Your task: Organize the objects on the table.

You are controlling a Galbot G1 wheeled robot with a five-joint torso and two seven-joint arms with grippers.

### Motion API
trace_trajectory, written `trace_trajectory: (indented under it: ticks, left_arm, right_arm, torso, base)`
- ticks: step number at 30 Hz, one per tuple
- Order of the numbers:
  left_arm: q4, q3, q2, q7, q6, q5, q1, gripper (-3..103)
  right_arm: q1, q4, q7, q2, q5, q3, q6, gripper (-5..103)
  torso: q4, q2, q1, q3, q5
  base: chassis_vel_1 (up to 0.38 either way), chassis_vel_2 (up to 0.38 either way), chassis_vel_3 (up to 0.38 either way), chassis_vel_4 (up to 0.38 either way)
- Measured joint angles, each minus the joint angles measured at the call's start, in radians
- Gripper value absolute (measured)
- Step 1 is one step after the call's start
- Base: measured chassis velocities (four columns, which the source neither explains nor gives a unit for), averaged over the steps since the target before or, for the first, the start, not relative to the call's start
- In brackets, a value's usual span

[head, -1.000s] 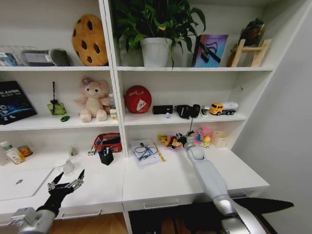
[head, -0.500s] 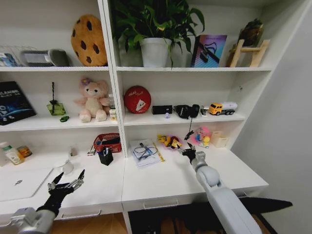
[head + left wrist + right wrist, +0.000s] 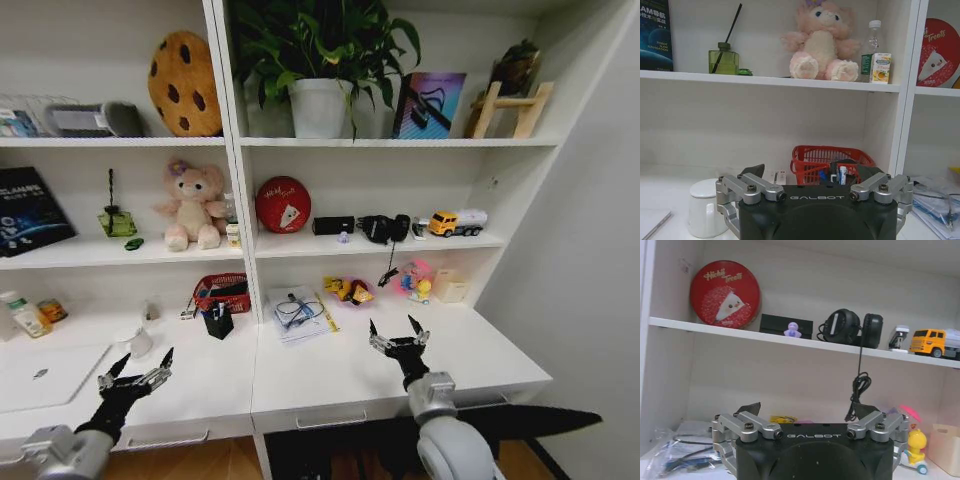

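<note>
White table [image 3: 330, 375], laptop [image 3: 45, 375] lying flat

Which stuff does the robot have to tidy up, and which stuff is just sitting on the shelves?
To tidy, on the table:
- silver laptop
- black pen holder
- red basket
- papers with a blue cable
- small toys

Just sitting on the shelves:
- pink plush bear
- cookie cushion
- potted plant
- red tin
- yellow toy truck

Both claws hover empty with fingers spread over the bench [image 3: 340, 375] front edge: left claw [image 3: 136, 373] beside the laptop [image 3: 45, 375], right claw [image 3: 398, 335] near the middle
</note>
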Motion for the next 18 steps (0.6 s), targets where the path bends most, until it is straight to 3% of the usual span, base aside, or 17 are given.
trace_trajectory:
  ticks: [10,18]
  left_arm:
    - [0.000,0.000,0.000,0.000,0.000,0.000,0.000,100]
    - [0.000,0.000,0.000,-0.001,0.000,0.000,0.000,100]
  right_arm:
    - [-0.007,0.008,-0.017,-0.003,-0.021,-0.022,0.005,100]
    - [-0.007,-0.004,-0.022,-0.012,-0.028,-0.035,0.013,100]
  torso:
    - [0.0003,0.000,0.000,0.000,0.0001]
    - [0.0003,0.000,0.001,0.000,-0.0004]
  base:
    - [0.190,0.183,-0.183,-0.183]
    - [0.281,0.283,-0.294,-0.287]
